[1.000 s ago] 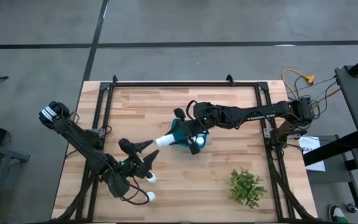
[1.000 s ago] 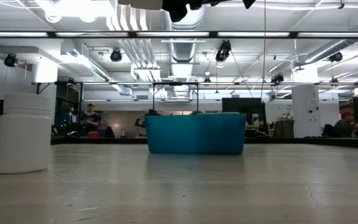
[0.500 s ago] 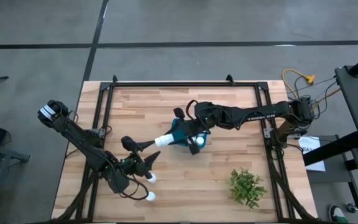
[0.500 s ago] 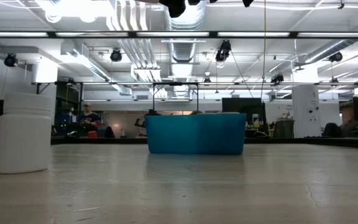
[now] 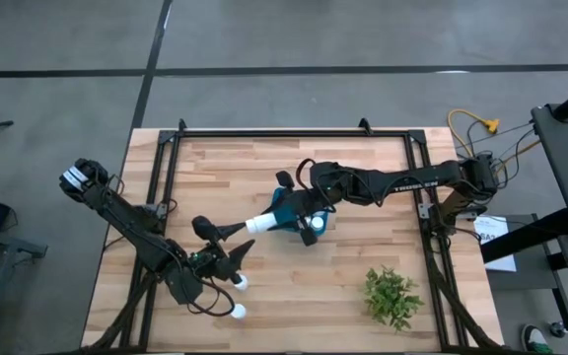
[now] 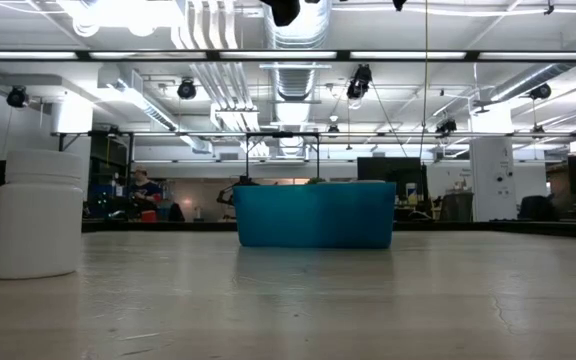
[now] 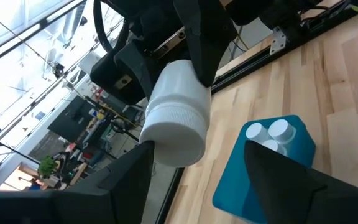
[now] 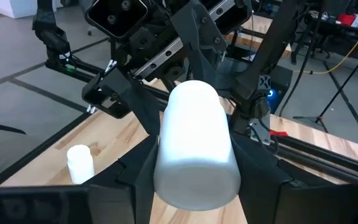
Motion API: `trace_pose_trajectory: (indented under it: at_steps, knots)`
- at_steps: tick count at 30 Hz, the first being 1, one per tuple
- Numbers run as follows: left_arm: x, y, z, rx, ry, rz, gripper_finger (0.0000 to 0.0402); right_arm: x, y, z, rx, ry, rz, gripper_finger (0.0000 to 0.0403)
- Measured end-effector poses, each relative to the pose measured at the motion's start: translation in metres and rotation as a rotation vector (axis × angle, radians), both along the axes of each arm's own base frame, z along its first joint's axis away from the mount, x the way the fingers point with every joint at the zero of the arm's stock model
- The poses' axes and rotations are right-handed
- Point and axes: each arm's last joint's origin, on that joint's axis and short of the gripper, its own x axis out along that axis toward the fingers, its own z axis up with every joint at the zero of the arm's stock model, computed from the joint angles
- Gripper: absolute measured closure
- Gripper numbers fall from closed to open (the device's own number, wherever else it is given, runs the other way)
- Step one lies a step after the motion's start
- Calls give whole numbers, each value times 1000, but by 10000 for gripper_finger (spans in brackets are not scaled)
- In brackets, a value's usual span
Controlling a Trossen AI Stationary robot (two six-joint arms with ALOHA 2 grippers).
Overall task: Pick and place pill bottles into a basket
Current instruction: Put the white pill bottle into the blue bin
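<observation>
My right gripper is shut on a white pill bottle, held level just left of the teal basket. The basket holds at least two bottles. My left gripper is open, and its fingertips stand close to the held bottle's cap without touching it. Two more bottles stand on the table near the front: one beside the left gripper and one nearer the edge. The low view shows one bottle and the basket. My right gripper pinches the bottle's body between its two fingers, back from the cap. The fingers come level from the table's right. The bottle lies level and clear of the table, with its cap toward the left gripper.
A green leafy plant lies at the front right of the wooden table. Black frame rails run along the table's far edge and sides. Cables and a stand sit beyond the right edge.
My left gripper has barely moved. In the low view the dark gripper parts at the top have risen a little out of the picture. The bottle stays in the right gripper's hold.
</observation>
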Motion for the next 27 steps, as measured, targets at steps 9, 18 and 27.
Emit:
trace_pose_trajectory:
  at_steps: [9,18,27]
  knots:
    - [-1,0,0,12,0,16,167,0,0,-2,-3,19,-14,241]
    - [-1,0,0,24,-4,40,167,0,-1,-6,-26,51,-37,241]
    - [0,-1,-1,-1,-4,-6,167,0,0,-6,-34,44,-33,241]
